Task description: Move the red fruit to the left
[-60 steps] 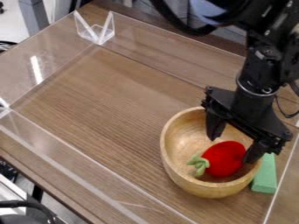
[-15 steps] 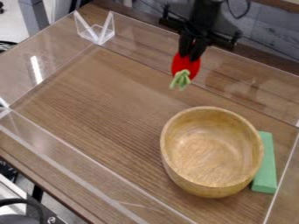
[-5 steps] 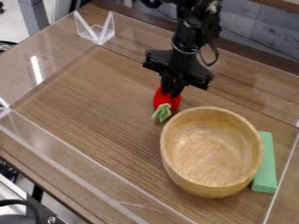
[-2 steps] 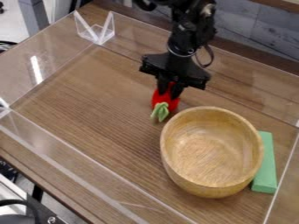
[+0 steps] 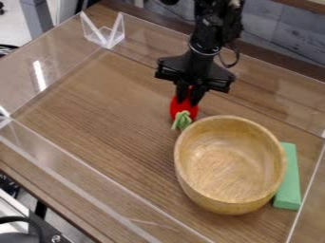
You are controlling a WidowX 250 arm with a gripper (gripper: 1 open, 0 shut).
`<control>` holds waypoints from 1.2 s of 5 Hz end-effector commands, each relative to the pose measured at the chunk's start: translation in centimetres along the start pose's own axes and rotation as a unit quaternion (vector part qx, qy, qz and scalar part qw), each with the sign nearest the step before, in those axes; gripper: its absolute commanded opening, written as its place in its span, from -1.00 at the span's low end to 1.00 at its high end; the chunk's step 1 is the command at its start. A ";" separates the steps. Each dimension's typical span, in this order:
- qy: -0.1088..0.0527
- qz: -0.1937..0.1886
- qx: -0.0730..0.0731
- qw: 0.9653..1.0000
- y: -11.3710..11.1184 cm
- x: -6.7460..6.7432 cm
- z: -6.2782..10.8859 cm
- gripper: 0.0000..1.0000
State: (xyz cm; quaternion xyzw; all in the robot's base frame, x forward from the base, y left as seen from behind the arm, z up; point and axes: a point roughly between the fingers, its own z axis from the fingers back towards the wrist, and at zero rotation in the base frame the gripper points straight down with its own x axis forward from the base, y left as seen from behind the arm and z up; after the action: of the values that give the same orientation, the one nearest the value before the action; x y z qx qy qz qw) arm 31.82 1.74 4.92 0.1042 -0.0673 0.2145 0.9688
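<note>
The red fruit [image 5: 187, 109], small and matte with a green leafy stem pointing down toward the front, sits low over the wooden table just behind and left of the wooden bowl [image 5: 181, 157]. My gripper [image 5: 188, 99] comes down on it from above, its dark fingers pinched on the fruit's upper part. The bowl holds nothing. Whether the fruit rests on the table I cannot tell.
A flat light-green block [image 5: 290, 189] lies along the bowl's right side. Clear acrylic walls [image 5: 51, 66] ring the wooden table [image 5: 102, 123], with a bracket at the back left corner [image 5: 105, 33]. Bare wood stretches left of the fruit.
The fruit came out of the bowl, travelled to the back, then came down beside the bowl's left rim. Over the last second the hand shifted slightly to the right.
</note>
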 end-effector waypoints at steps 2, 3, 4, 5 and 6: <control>-0.042 0.080 -0.033 0.995 4.7 3.6 4.0 -1.00; -0.046 0.115 -0.034 0.992 8.1 5.2 4.8 -1.00; -0.049 0.145 -0.029 0.988 11.2 7.0 4.4 -1.00; -0.051 0.165 -0.023 0.985 13.1 8.0 3.9 -1.00; -0.052 0.178 -0.020 0.982 14.0 8.8 3.0 -1.00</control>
State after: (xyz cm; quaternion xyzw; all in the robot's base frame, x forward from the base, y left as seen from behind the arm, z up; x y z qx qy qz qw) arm 32.79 16.37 9.74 0.0810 -0.1068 0.3736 0.9179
